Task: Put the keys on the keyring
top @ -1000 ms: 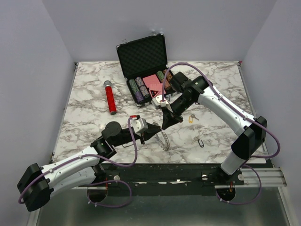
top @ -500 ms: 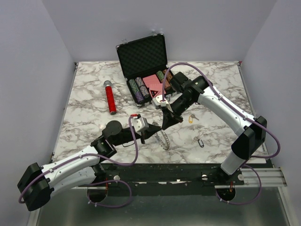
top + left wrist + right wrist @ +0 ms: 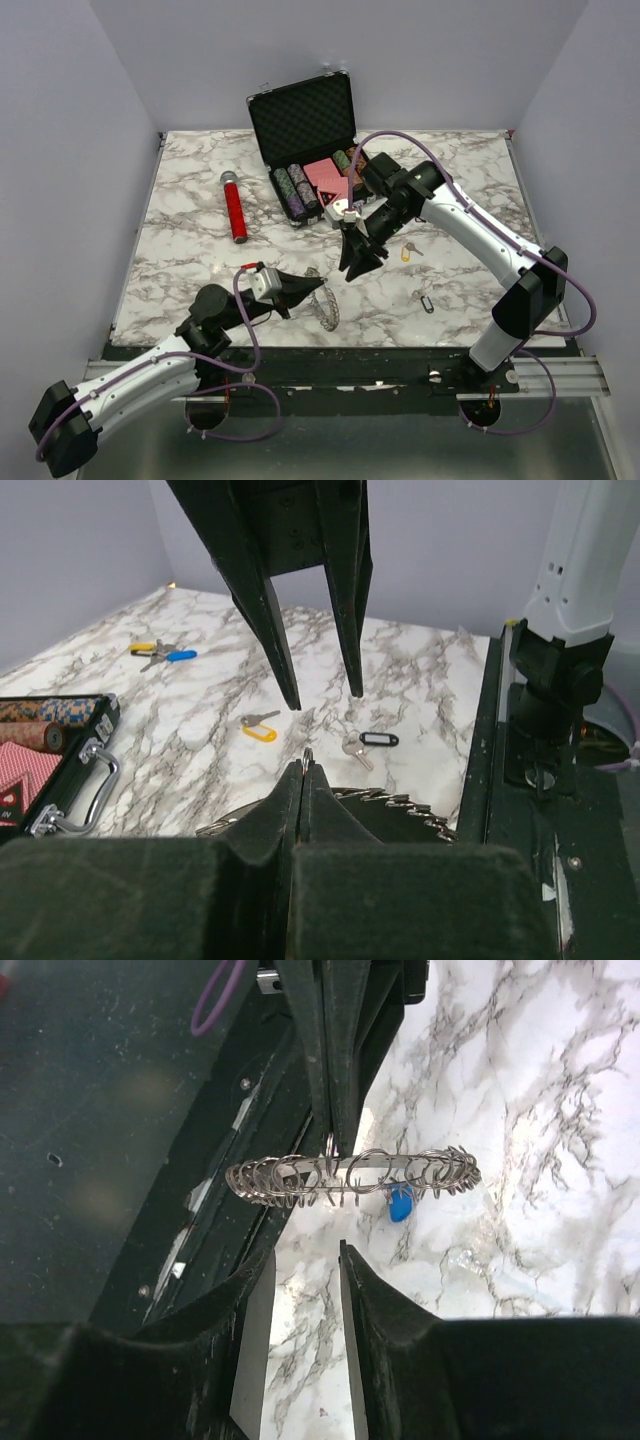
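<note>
My left gripper [image 3: 319,286] is shut on the keyring [image 3: 326,307], a big silver ring fringed with small wire loops, and holds it on edge near the table's front. In the left wrist view a bit of ring wire [image 3: 307,754] pokes out of the shut jaws. A blue tag [image 3: 400,1203] hangs from the keyring [image 3: 350,1174]. My right gripper [image 3: 353,270] stands open just behind it, with nothing between its fingers [image 3: 350,1270]. A yellow-tagged key [image 3: 406,252] and a black-tagged key [image 3: 426,300] lie on the marble to the right. Two more tagged keys [image 3: 162,653], yellow and blue, lie farther off.
An open black case [image 3: 305,125] with poker chips and red cards stands at the back middle, its handle [image 3: 75,795] showing in the left wrist view. A red cylinder [image 3: 235,210] lies at the back left. The black rail [image 3: 400,355] runs along the table's front edge.
My right gripper has opened and let go of the keyring. The left arm has drawn back toward the near left, carrying the keyring with it.
</note>
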`<control>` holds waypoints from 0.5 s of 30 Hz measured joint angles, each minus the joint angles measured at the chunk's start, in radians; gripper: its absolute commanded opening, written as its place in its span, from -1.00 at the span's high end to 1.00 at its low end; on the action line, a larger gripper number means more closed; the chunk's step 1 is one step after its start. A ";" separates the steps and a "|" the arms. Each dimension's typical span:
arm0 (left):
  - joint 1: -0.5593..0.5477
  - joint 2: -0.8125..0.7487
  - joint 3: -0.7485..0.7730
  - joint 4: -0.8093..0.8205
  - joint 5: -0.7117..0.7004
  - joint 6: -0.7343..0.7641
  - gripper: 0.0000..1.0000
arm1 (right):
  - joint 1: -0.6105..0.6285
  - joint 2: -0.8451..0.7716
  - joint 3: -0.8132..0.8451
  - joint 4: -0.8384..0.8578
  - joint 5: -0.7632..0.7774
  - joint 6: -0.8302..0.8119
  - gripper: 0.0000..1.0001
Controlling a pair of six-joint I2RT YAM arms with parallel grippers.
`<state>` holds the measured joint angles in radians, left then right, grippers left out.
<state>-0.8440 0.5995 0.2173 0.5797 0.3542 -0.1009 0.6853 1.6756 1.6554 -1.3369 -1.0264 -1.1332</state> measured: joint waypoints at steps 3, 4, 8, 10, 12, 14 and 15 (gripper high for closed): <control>0.023 -0.035 -0.038 0.060 0.027 -0.033 1.00 | 0.000 0.000 -0.003 0.000 -0.045 -0.032 0.19; 0.030 -0.038 -0.048 0.080 0.043 -0.043 1.00 | 0.000 0.000 -0.007 0.000 -0.061 -0.042 0.19; 0.067 -0.037 -0.075 0.156 0.126 -0.092 1.00 | 0.000 0.000 -0.025 0.000 -0.120 -0.073 0.18; 0.086 -0.028 -0.079 0.190 0.159 -0.124 1.00 | 0.000 0.000 -0.025 0.000 -0.146 -0.078 0.18; 0.107 -0.020 -0.085 0.234 0.182 -0.161 1.00 | 0.000 0.000 -0.025 0.000 -0.174 -0.081 0.17; 0.119 -0.012 -0.085 0.267 0.189 -0.191 1.00 | 0.000 0.002 -0.025 0.000 -0.202 -0.083 0.17; 0.123 -0.005 -0.085 0.285 0.190 -0.208 1.00 | 0.000 0.004 -0.025 0.000 -0.216 -0.084 0.17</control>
<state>-0.7208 0.5945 0.1318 0.8650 0.5438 -0.3092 0.6857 1.6798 1.6306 -1.3373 -1.2427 -1.2167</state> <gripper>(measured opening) 0.009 0.416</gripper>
